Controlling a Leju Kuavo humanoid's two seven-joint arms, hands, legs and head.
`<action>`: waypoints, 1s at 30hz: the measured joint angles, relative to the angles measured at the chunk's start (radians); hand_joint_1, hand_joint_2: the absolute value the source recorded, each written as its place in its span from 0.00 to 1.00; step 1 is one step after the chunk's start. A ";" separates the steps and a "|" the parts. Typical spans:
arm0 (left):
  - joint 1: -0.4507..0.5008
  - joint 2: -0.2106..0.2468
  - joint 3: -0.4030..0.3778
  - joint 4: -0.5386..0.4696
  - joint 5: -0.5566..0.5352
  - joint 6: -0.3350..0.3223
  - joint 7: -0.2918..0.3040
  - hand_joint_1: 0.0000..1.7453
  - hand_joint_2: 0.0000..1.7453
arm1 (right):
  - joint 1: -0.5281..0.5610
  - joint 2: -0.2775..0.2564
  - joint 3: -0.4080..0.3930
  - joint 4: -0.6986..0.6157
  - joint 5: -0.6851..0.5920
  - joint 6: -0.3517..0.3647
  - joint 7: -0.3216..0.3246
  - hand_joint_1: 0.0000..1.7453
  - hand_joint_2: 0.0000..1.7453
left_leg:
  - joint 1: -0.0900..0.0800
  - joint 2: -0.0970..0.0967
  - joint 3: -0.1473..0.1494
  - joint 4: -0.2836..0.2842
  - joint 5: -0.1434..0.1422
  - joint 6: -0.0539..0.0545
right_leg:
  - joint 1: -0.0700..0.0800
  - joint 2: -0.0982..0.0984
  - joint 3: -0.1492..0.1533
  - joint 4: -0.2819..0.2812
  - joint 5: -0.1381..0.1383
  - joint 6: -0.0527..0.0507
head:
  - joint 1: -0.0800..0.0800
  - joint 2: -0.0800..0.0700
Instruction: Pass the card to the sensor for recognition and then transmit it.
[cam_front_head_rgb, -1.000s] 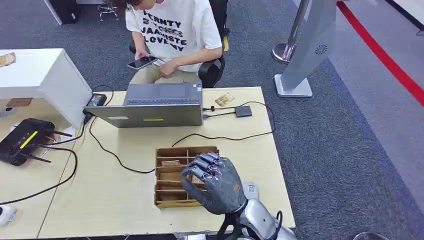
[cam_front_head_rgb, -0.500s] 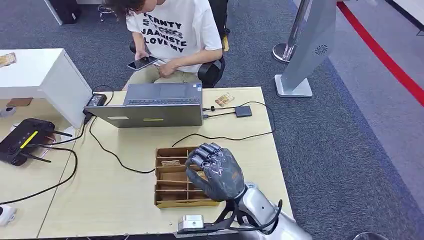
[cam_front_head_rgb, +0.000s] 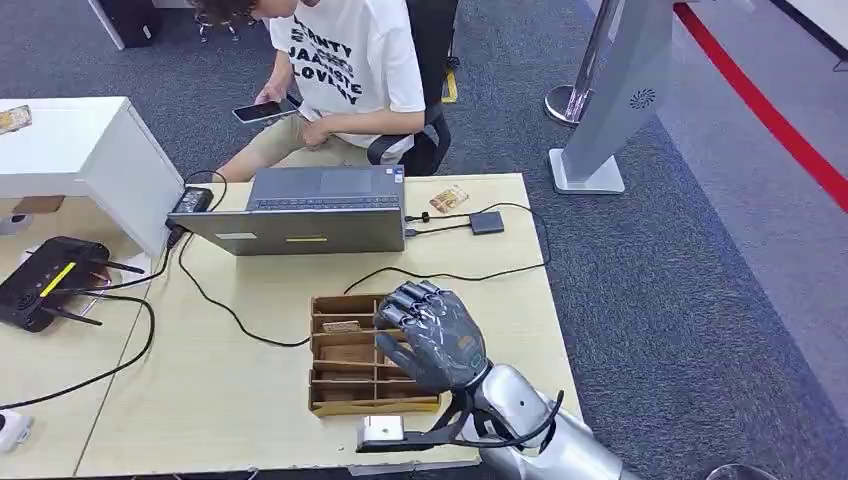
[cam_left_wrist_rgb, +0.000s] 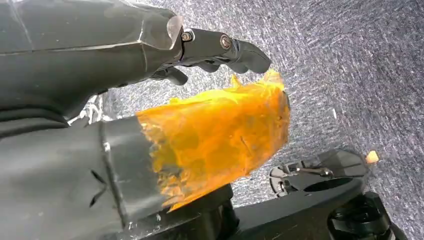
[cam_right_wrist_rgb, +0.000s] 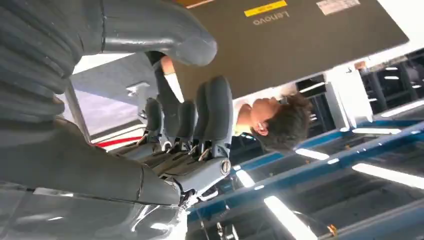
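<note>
hovering over the right side of the wooden divider tray (cam_front_head_rgb: 345, 352), right hand (cam_front_head_rgb: 432, 338) has crept slightly right and far since 1 s ago; fingers curled in, nothing visibly held. left hand (cam_left_wrist_rgb: 150, 115) hangs over carpet, can't tell its grasp. one card (cam_front_head_rgb: 340, 326) lies in a far tray slot. one laptop (cam_front_head_rgb: 305, 214), one person (cam_front_head_rgb: 345, 75), now leaning left.
</note>
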 joint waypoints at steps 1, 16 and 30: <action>0.000 0.000 0.000 0.000 0.000 0.000 0.001 0.00 0.00 | -0.001 0.000 0.000 0.004 0.002 0.002 0.001 0.58 1.00 | 0.000 0.000 0.000 0.000 0.000 0.000 | 0.000 0.000 0.000 0.000 0.000 0.000 | 0.000 0.000; -0.004 0.000 0.000 0.000 -0.004 0.000 0.006 0.00 0.00 | -0.003 0.002 0.000 0.069 0.002 0.024 0.008 0.56 1.00 | 0.000 0.000 0.000 0.000 0.000 0.000 | 0.000 0.000 0.000 0.000 0.000 0.000 | 0.000 0.000; -0.004 0.000 0.000 0.000 -0.005 -0.005 0.008 0.00 0.00 | -0.009 0.013 0.000 0.125 0.000 0.037 0.011 0.62 1.00 | 0.000 0.000 0.000 0.000 0.000 0.000 | 0.000 0.000 0.000 0.000 0.000 0.000 | 0.000 0.000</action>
